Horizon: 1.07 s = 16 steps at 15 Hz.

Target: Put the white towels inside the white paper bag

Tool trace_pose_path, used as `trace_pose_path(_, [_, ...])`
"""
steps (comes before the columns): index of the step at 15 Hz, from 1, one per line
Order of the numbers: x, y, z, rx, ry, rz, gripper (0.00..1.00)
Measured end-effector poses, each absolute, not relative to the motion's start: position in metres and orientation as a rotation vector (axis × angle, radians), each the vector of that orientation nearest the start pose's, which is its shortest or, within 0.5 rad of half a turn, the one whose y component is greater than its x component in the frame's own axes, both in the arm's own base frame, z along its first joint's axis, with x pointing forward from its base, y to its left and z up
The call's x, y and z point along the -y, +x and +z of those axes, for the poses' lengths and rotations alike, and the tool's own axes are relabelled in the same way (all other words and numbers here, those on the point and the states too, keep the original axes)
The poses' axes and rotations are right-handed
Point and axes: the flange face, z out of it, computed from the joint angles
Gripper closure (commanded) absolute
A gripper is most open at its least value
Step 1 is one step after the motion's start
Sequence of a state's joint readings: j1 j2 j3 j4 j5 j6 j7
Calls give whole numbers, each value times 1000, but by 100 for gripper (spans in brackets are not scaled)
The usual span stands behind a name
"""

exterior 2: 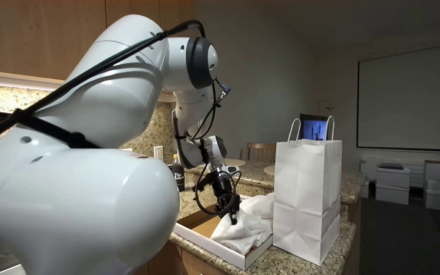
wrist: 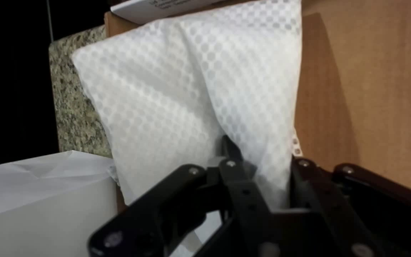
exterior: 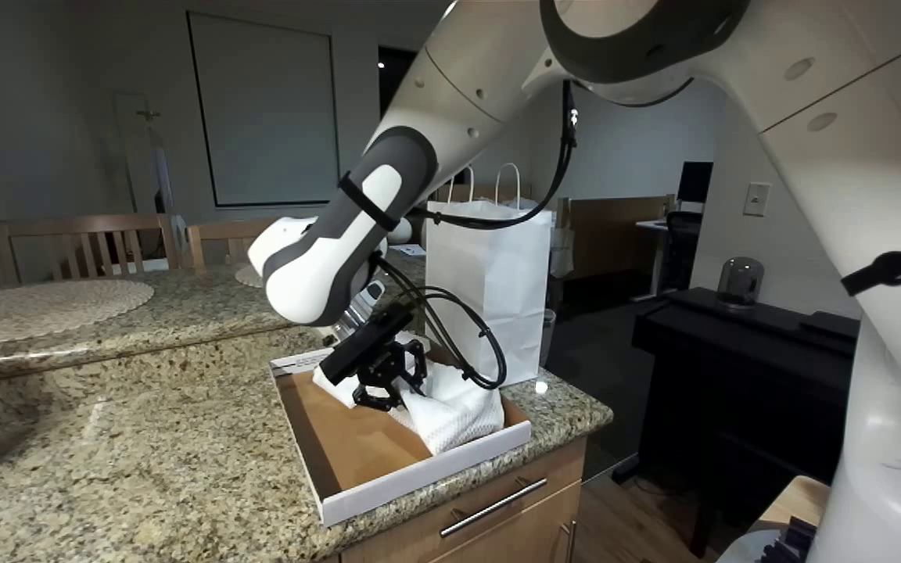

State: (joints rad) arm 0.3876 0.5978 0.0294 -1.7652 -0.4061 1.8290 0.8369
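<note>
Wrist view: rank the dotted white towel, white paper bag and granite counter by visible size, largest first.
1. Dotted white towel
2. White paper bag, partly out of frame
3. Granite counter, just a strip

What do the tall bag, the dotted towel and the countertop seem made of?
Bag: matte white paper, going by its crisp creases.
Dotted towel: soft, matte fabric, since it folds and rumples; cotton or synthetic is unclear.
Countertop: probably polished granite or an imitation, speckled with glossy reflections.
</note>
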Motion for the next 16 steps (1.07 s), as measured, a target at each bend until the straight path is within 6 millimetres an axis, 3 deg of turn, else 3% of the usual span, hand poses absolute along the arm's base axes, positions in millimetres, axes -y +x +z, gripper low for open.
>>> trace_pose_path(5, [-200,567,202,235,2637,-386,98])
trace_pose_path(8, [-197,562,225,224,2718,-362,97])
trace_pose_path(11, [-204,545,275,162,2797,-248,97])
trace_pose_path(16, [-223,508,389,54,2879,-5,97])
